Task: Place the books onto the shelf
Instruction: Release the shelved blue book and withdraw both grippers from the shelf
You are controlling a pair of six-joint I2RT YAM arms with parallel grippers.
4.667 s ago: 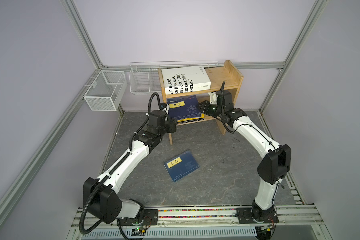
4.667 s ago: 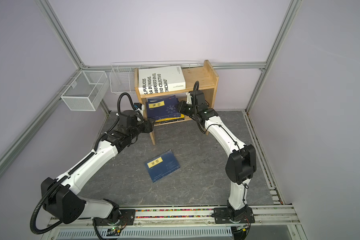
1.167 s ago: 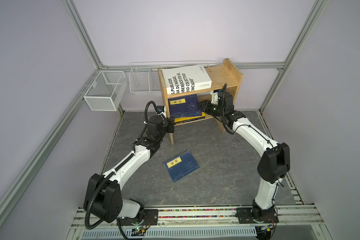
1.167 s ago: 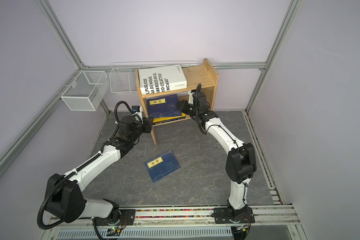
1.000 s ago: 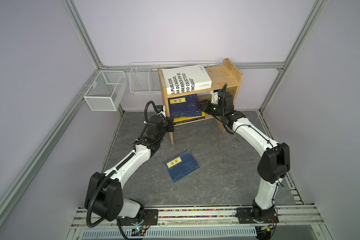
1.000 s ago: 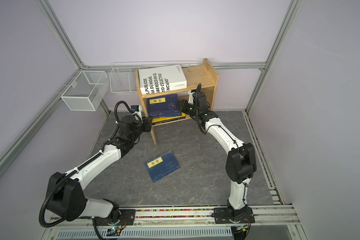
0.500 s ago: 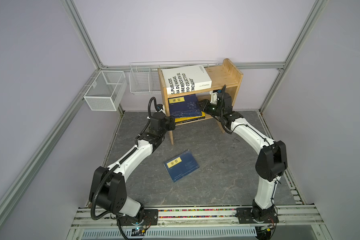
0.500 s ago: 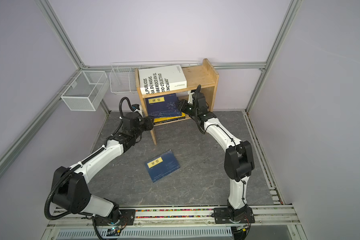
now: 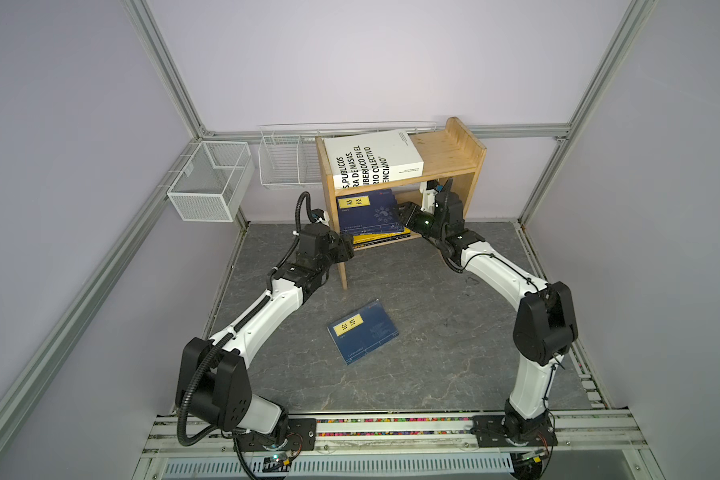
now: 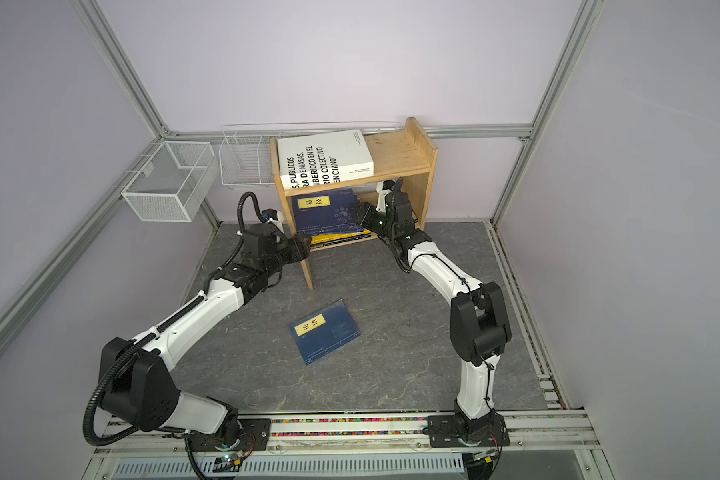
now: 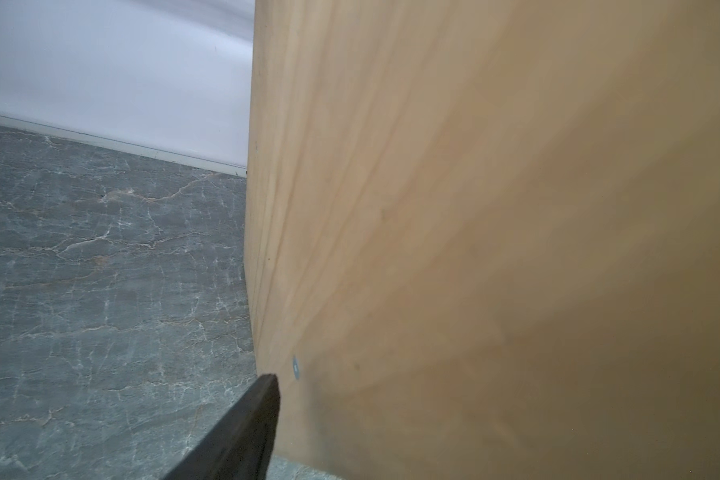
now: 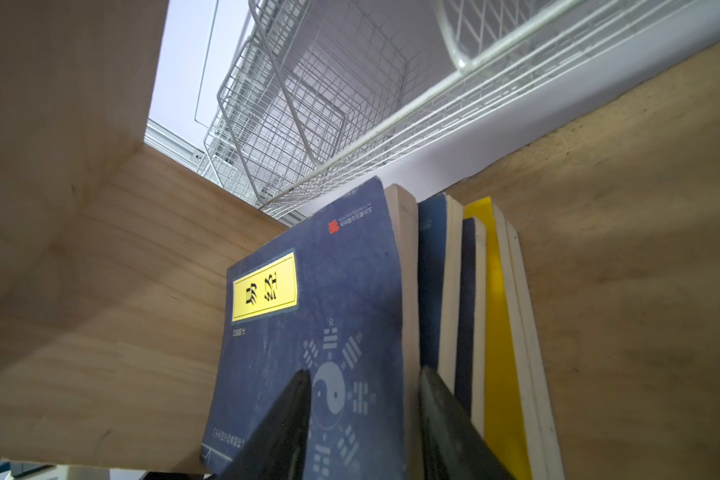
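The pine shelf [image 9: 449,153] [image 10: 395,153] stands at the back. A thick white book [image 9: 371,160] lies on its top tier. On the lower tier a navy book [image 9: 368,212] [image 12: 316,291] tops a stack that includes a yellow book [image 12: 497,332]. My right gripper [image 9: 406,214] [image 12: 362,374] is open, its jaws astride that navy book's near edge. Another navy book [image 9: 362,332] [image 10: 325,332] lies flat on the floor. My left gripper [image 9: 347,252] is open astride the shelf's left side panel [image 11: 474,208]. One finger [image 11: 246,432] shows beside the panel's outer face. The panel hides the other.
Two white wire baskets [image 9: 211,180] [image 9: 285,162] hang on the frame left of the shelf. Grey marbled floor [image 9: 433,332] surrounds the fallen book. Aluminium posts and walls enclose the cell. The arms' base rail [image 9: 391,424] runs along the front.
Both grippers' jaws have widened. The right one has let go of the top navy book, which now rests on the stack. The left gripper has stayed at the side panel.
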